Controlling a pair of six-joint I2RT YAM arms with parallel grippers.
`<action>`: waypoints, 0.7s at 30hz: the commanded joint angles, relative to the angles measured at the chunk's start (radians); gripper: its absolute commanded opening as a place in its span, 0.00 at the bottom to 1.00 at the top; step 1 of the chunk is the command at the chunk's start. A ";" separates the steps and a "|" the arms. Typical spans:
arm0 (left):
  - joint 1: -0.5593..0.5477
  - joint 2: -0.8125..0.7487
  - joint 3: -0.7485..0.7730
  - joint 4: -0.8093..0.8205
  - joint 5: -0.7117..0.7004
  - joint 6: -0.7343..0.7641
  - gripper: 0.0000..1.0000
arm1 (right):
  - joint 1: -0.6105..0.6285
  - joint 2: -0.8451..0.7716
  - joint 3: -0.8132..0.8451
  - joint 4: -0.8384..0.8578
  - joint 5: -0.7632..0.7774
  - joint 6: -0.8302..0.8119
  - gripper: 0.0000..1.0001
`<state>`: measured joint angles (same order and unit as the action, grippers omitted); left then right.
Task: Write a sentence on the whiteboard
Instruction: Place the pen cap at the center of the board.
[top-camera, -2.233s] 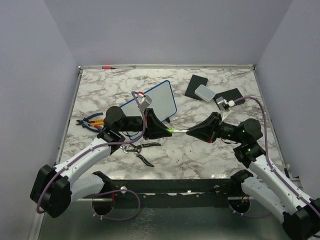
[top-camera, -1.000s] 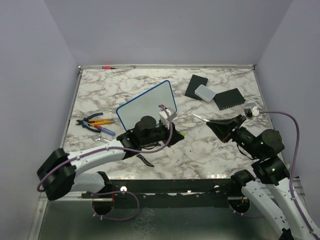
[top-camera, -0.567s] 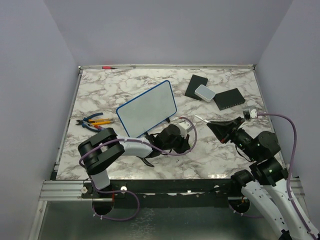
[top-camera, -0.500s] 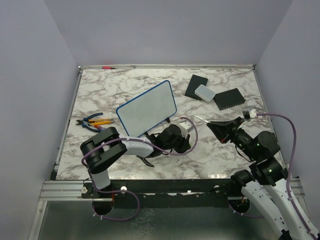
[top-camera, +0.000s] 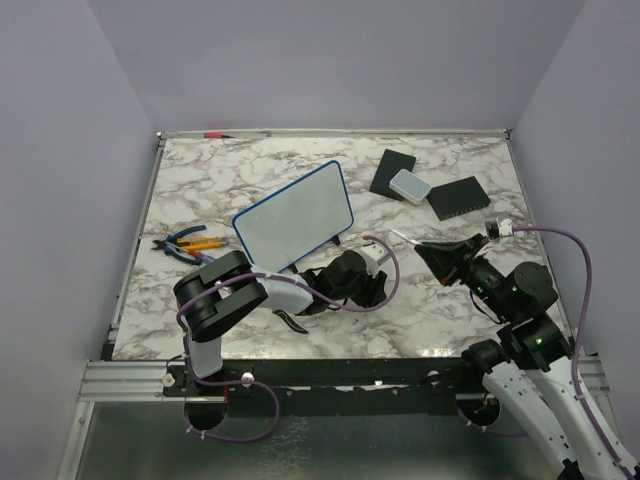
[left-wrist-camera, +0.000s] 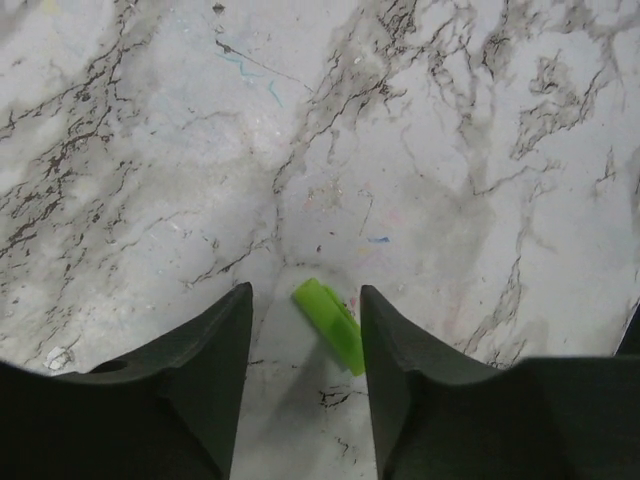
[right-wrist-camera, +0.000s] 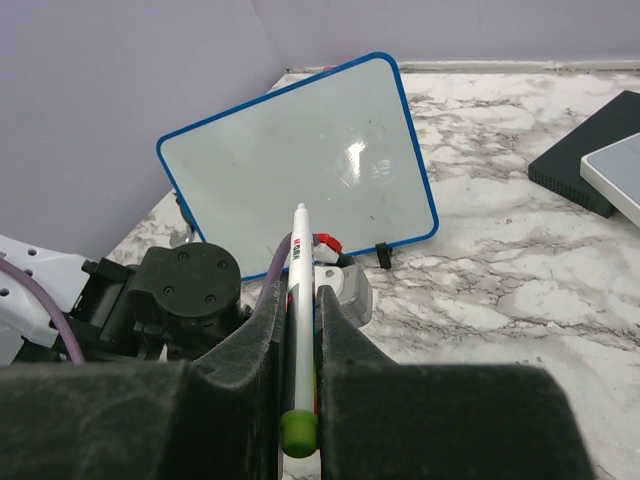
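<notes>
Gripping marker (right-wrist-camera: 297, 240) tight in R gripper (right-wrist-camera: 300, 297), held up right of whiteboard (top-camera: 295, 218).
Propped tilted mid-table, well off all edges; bare tabletop (top-camera: 200, 180) w/ room behind & near-right. Reaching L gripper (left-wrist-camera: 305, 330) low along near side, fingers apart either side of green cap (left-wrist-camera: 330, 325).

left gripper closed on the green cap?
No, the left gripper is open, the green cap lying on the table between its fingers.

Looks like a robotics lab test cell: boxed in by plain lilac walls (top-camera: 340, 60), floored with a marble-print table (top-camera: 430, 305), edged by aluminium rail (top-camera: 120, 378).
</notes>
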<state>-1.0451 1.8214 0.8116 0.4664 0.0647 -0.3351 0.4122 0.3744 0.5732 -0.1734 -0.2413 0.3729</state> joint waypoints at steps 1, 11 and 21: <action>-0.003 -0.002 0.005 0.005 -0.047 0.005 0.56 | -0.003 -0.011 -0.007 -0.005 0.035 -0.010 0.01; 0.020 -0.115 -0.008 -0.034 0.021 -0.036 0.80 | -0.004 -0.045 -0.007 -0.009 0.096 0.018 0.01; 0.104 -0.356 0.052 -0.276 0.079 0.025 0.81 | -0.003 -0.112 -0.015 0.008 0.192 0.047 0.01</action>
<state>-1.0008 1.5669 0.8246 0.2947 0.0723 -0.3412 0.4122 0.2821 0.5728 -0.1738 -0.1093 0.3988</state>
